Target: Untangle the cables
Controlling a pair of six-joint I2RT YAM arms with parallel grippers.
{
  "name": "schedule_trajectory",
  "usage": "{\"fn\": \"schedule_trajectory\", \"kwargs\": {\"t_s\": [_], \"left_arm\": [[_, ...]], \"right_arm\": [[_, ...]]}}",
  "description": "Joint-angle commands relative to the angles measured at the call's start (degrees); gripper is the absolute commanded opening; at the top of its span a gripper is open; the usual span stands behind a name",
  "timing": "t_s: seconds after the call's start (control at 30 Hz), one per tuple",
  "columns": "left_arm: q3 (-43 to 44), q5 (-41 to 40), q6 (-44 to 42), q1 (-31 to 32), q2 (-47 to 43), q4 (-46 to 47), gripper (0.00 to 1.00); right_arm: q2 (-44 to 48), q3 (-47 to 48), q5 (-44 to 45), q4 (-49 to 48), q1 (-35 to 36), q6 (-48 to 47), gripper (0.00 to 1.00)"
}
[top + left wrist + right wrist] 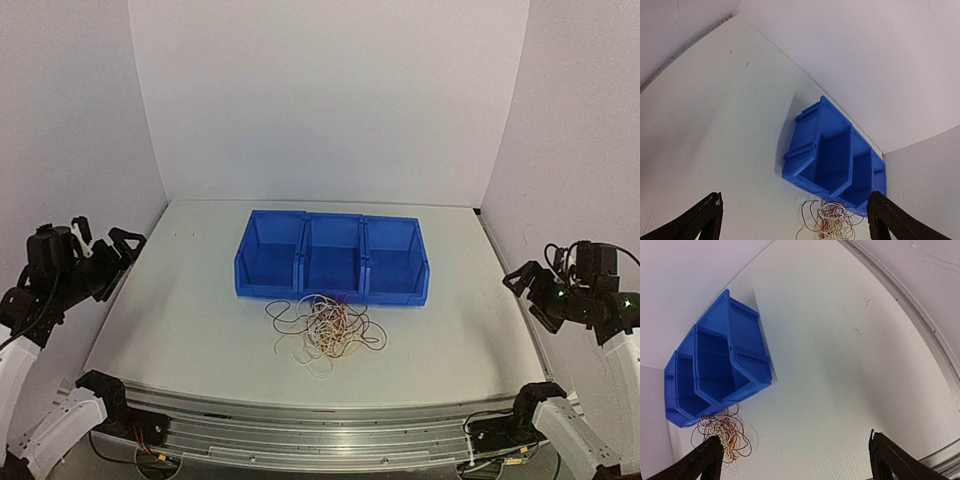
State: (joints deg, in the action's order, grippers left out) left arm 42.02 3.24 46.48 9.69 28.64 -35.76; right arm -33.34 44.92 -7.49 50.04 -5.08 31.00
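The cables [322, 328] lie in one loose tangle of thin white, yellow and red wires on the table, just in front of the blue bins. The left wrist view shows the cables [832, 225] at its bottom edge, and the right wrist view shows the cables [722, 437] at its lower left. My left gripper [120, 245] hangs open over the table's left edge, far from the pile. My right gripper [525, 282] hangs open over the right edge. Nothing sits between the fingers of the left gripper [794, 200] or of the right gripper [794, 437].
Three joined blue bins [333, 287] stand in a row at the middle of the grey table [180, 320], open side up and with nothing in them; the blue bins [802, 150] [747, 335] show in both wrist views. Grey walls enclose the back and both sides.
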Motion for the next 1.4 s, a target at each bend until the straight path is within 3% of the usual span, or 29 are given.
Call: {"fn": "schedule_trajectory", "kwargs": {"t_s": [0.0, 0.1, 0.17, 0.27, 0.4, 0.5, 0.6, 0.73, 1.0, 1.27, 1.37], "left_arm": [[-0.66, 14.79, -0.69, 0.07, 10.44, 5.75, 1.00], [-4.72, 19.74, 1.65, 2.10, 13.77, 13.49, 0.99], [-6.02, 18.14, 3.27, 6.03, 15.72, 16.49, 0.99], [-4.47, 8.63, 4.42, 18.33, 22.00, 18.64, 1.00], [3.58, -1.95, 4.01, 34.65, 36.60, 18.69, 1.00], [12.30, -8.71, 1.68, 42.20, 47.92, 16.09, 1.00], [19.89, -10.18, -1.52, 47.83, 56.90, 15.09, 1.00], [26.58, -8.57, -2.75, 50.12, 67.17, 16.89, 0.99], [38.72, -13.01, -4.60, 54.30, 81.57, 11.19, 0.95], [42.73, -14.84, -3.52, 55.48, 88.87, 9.02, 0.81], [43.81, -16.75, -2.58, 55.69, 90.47, 7.73, 0.74]], "right_arm": [[-3.32, -1.33, -11.31, -0.80, 0.16, -0.95, 0.98], [-6.37, -3.10, -18.13, -3.40, 0.19, 0.68, 0.98], [-7.20, -5.17, -20.31, -5.90, 0.37, 2.03, 0.98], [-8.02, -7.80, -21.64, -8.65, 2.72, 3.46, 0.98], [-10.03, -10.72, -20.24, -12.00, 10.53, 3.96, 0.98], [-14.97, -11.08, -15.89, -14.84, 19.42, 3.98, 0.98], [-22.22, -9.98, -10.75, -18.83, 27.07, 3.85, 0.98], [-30.33, -9.40, -5.43, -28.03, 33.37, 3.75, 0.98], [-44.14, -4.15, 4.91, -33.88, 43.89, 2.58, 0.95], [-54.97, 3.12, 9.01, -35.70, 48.55, -1.97, 0.78], [-57.71, 4.38, 9.33, -35.82, 48.78, -3.54, 0.64]]}}
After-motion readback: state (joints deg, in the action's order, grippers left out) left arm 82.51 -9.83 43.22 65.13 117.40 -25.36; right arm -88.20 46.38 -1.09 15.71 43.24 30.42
